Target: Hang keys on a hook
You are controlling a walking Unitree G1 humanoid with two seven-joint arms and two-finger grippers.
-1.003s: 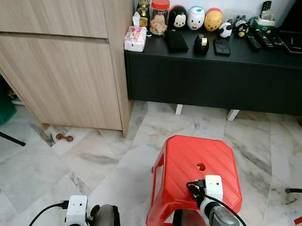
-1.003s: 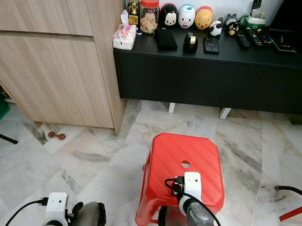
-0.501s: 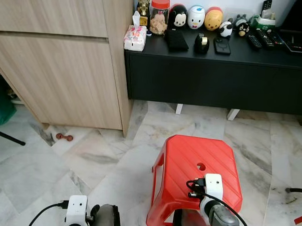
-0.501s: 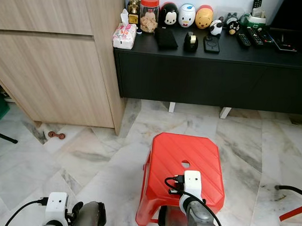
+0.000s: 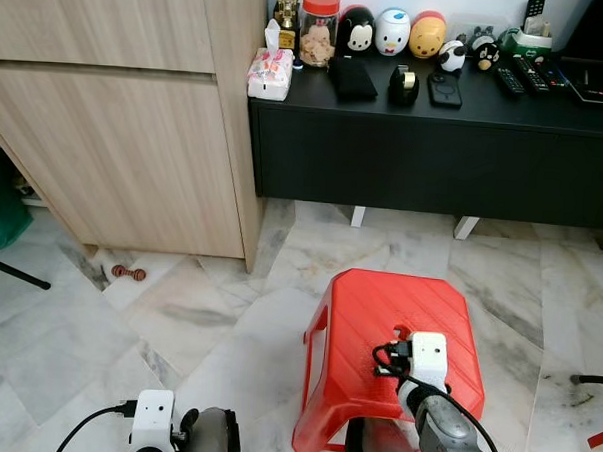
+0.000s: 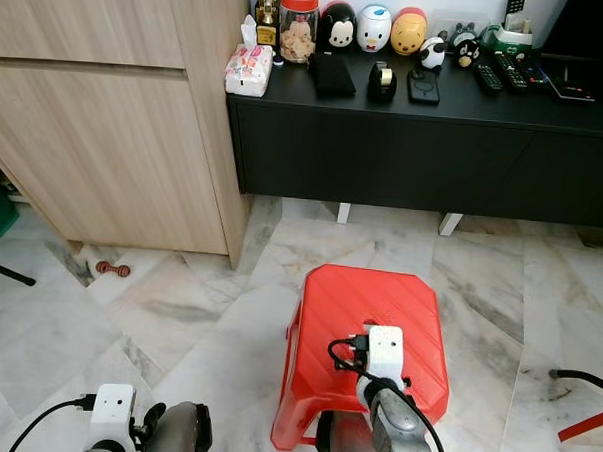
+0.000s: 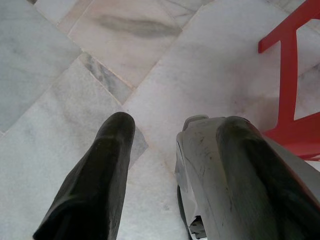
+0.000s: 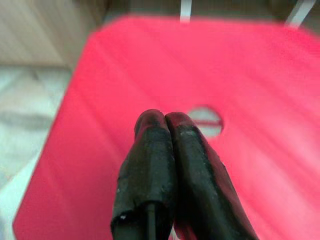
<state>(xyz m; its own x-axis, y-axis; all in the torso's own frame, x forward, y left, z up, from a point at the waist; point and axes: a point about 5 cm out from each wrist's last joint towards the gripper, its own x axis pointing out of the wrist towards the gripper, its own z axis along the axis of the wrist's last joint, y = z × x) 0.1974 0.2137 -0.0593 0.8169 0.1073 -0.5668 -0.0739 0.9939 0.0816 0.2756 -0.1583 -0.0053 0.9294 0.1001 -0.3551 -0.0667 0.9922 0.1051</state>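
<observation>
The keys and the hook cannot be made out anywhere, so which way they lie from either tool cannot be told. The right tool [image 8: 162, 125] hovers over the red stool [image 5: 397, 320], fingers pressed together with nothing between them, pointing toward 12 o'clock, where the black desk [image 5: 437, 102] stands. The left tool [image 7: 170, 145] hangs over the marble floor [image 5: 177, 321] at 7 o'clock, fingers spread apart, empty.

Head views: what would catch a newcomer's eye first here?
The red stool on the marble floor stands out, right in front of the robot. The right gripper hangs over its seat, jaws shut and empty. Behind, a black cabinet carries a row of cartoon figurines.
</observation>
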